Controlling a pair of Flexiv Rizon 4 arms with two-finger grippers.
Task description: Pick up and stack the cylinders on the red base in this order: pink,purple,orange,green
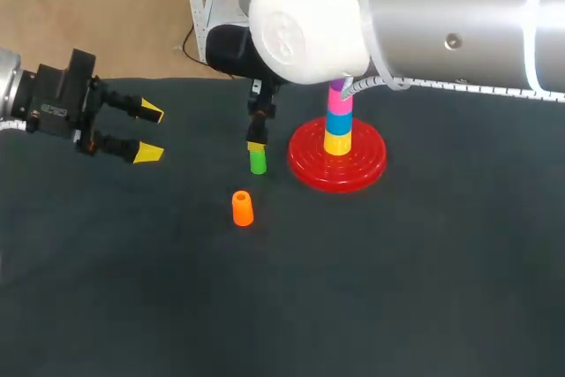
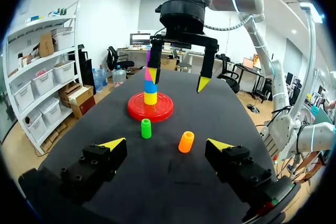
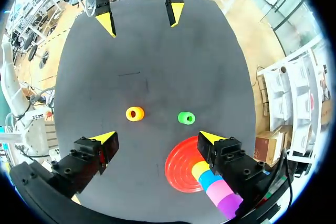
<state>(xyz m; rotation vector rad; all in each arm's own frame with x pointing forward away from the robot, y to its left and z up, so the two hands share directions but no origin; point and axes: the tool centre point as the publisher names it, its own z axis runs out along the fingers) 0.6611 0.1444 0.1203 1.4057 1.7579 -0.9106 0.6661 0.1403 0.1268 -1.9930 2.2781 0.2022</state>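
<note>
On the red base (image 1: pixel 309 163) a peg carries a stack (image 1: pixel 339 121) of yellow, blue, pink and purple cylinders. A green cylinder (image 1: pixel 258 162) stands just left of the base, and an orange cylinder (image 1: pixel 242 208) stands nearer the front. My right gripper (image 3: pixel 158 138) hangs open above both loose cylinders, holding nothing; one of its fingertips (image 1: pixel 256 146) shows right above the green one. From the right wrist, orange (image 3: pixel 134 113) and green (image 3: pixel 186 117) lie ahead of the fingers. My left gripper (image 1: pixel 146 132) hovers open and empty at the far left, facing green (image 2: pixel 146 128) and orange (image 2: pixel 186 141).
A black cloth (image 1: pixel 397 289) covers the table. My right arm's large white wrist (image 1: pixel 309 24) hides the table's back middle in the head view. Bare cloth spreads across the front and right. The table's far edge runs just behind the base.
</note>
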